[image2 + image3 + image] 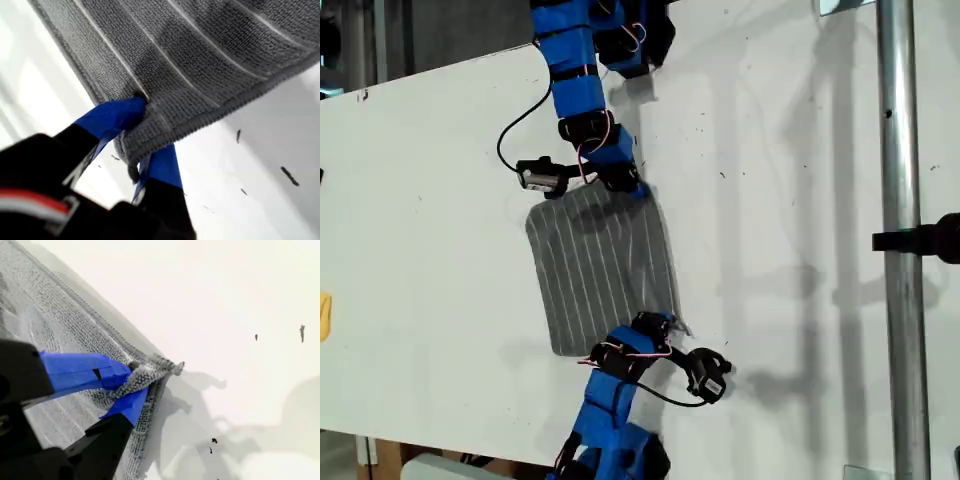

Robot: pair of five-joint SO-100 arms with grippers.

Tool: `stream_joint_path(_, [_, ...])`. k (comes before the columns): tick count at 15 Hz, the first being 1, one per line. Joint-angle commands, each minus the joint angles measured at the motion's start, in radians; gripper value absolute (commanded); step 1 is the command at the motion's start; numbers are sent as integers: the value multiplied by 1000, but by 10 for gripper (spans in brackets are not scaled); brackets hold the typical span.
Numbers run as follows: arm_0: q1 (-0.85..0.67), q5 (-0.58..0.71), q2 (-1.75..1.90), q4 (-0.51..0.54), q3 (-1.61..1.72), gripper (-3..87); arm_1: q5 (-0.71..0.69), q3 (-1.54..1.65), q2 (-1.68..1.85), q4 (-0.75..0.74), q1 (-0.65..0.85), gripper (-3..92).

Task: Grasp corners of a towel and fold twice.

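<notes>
On the white table, toward the middle of the exterior view, lay one towel: dark grey, thin white parallel stripes, hemmed edge, mostly flat. Two blue arms reached in, one from that view's top, one from its bottom (which is which, unclear). My first gripper was clamped on one corner; my second gripper pinched another corner. Two corners held.

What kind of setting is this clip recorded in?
Probably a lab or workshop bench: a plain white table scuffed with small dark marks, two blue arms with exposed wiring each gripping the towel, and a bare metal pole at the exterior view's right.
</notes>
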Motion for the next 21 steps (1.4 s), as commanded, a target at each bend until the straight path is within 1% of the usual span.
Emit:
stream_joint_path(1, [94,-87,72,127,-106,-20,69,12,109,15,-103,-2])
stream_joint_path(2, [137,-137,89,138,-115,-20,106,14,126,8,-156,-2])
stream_joint_path(4, [212,-238,130,144,-126,-20,181,5,149,-78,-265,-2])
stream_joint_path(5, [238,-281,153,146,-126,-20,198,-12,149,-101,-296,-2])
stream_joint_path(7, [256,-311,198,132,-127,-20,196,-54,152,-98,-308,-2])
stream_joint_path(9, [222,-299,245,137,-114,-20,169,-54,164,-58,-250,-2])
stream_joint_path(11, [138,-245,318,143,-46,-20,104,-20,196,-26,-150,-2])
stream_joint_path(12, [78,-193,351,143,-2,-20,54,2,213,-28,-84,-2])
stream_joint_path(16, [-207,64,396,156,141,-20,-239,6,218,-51,244,-2])
stream_joint_path(18, [-362,183,394,152,175,-20,-391,-18,167,-129,396,-2])
stream_joint_path(19, [-431,235,390,153,179,-20,-448,-34,121,-193,454,-2])
stream_joint_path(20, [-500,270,391,173,179,-20,-485,-63,52,-262,500,-2])
stream_joint_path(21, [-558,307,403,201,161,-20,-515,-138,-40,-287,531,-2])
